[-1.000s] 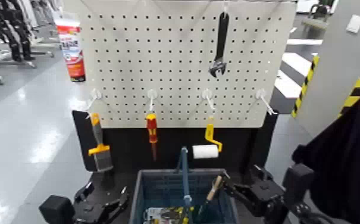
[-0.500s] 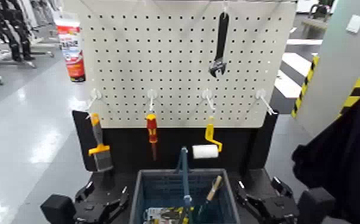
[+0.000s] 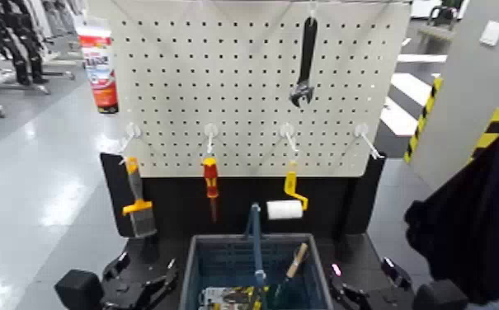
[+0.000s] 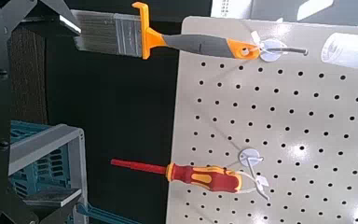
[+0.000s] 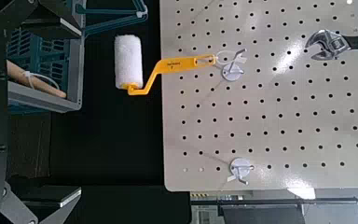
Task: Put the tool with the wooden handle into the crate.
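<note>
- The left gripper (image 3: 141,290) sat low just left of the crate (image 3: 219,251); its fingers were apart.
- The wooden-handled tool (image 3: 292,270) lay inside the crate, right of the blue handle bar (image 3: 256,243), leaning with its long axis tilted, handle up and away from the bar, blade down among the contents.
- The right gripper (image 3: 368,295) rested low just right of the crate, nearer the tool, holding nothing; its fingers were apart. The placing looked done.

The tool with the wooden handle (image 3: 293,270) leans tilted inside the grey-blue slotted crate (image 3: 219,248), its tan handle up, right of the crate's thin blue handle bar (image 3: 256,239).
</note>
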`<state>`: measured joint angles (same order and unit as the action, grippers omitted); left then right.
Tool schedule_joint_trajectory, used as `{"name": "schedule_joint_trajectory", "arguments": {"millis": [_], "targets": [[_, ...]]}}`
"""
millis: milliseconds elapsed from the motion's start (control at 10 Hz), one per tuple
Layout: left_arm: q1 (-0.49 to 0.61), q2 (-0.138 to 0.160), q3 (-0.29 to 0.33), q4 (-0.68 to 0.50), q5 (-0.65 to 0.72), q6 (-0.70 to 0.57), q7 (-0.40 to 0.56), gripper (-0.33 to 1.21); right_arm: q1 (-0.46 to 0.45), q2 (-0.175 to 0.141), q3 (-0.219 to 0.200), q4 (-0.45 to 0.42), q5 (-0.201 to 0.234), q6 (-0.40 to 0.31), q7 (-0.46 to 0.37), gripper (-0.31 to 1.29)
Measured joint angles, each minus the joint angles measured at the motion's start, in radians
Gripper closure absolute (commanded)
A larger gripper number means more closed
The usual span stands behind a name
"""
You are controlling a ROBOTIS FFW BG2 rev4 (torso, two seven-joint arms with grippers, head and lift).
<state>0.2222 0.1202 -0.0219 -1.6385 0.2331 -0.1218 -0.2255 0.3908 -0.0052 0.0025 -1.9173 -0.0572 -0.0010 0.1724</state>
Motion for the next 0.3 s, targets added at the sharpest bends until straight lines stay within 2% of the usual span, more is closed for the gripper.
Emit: {"name": "schedule_joint_trajectory", "arguments": {"millis": [300], "targets": [[0.011, 0.001, 0.005, -0.003, 0.0, 0.0, 0.0, 0.1, 0.005, 0.001, -0.005, -0.012, 0.008, 0.019, 0.025, 0.13]]}}
